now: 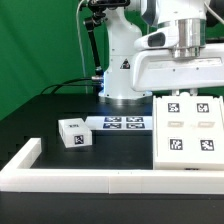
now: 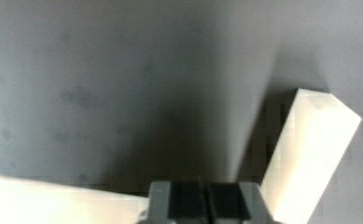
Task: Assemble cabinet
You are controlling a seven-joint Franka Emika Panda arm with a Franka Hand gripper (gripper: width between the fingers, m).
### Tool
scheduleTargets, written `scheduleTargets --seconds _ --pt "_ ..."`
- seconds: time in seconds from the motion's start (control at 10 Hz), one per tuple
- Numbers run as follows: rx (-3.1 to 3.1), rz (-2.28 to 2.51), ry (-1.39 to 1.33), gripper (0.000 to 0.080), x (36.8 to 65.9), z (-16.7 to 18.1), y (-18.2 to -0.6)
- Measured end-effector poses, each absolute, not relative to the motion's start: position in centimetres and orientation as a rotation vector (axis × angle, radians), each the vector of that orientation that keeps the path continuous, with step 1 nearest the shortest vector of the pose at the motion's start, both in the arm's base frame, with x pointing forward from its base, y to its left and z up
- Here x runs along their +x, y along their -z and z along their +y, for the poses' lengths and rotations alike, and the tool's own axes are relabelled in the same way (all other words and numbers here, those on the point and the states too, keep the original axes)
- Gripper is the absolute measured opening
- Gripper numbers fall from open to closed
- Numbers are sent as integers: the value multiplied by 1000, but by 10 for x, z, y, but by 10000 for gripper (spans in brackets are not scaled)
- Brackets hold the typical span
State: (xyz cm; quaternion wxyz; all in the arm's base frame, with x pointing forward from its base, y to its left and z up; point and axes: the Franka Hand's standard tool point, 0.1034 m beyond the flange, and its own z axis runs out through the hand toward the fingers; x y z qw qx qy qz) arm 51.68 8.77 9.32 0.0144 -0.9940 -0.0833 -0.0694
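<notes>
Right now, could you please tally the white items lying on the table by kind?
Cabinet box body: 1
Small tagged block: 1
Marker board: 1
Rim bar: 1
Total: 4

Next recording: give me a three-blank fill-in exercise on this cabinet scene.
1. The small tagged block lies on the exterior view's ___ of the cabinet body.
2. The backdrop curtain is ___.
3. The table top is ___.
Missing words: left; green; black.
</notes>
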Motion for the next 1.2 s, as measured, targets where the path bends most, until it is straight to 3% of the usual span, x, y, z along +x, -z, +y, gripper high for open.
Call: scheduleTargets --seconds 0.6,0.8,1.2 --pt "-3097 -260 179 5 517 88 -94" --pt "-3099 -256 142 5 533 88 -115" --pt "-3100 -257 99 5 543 88 -129"
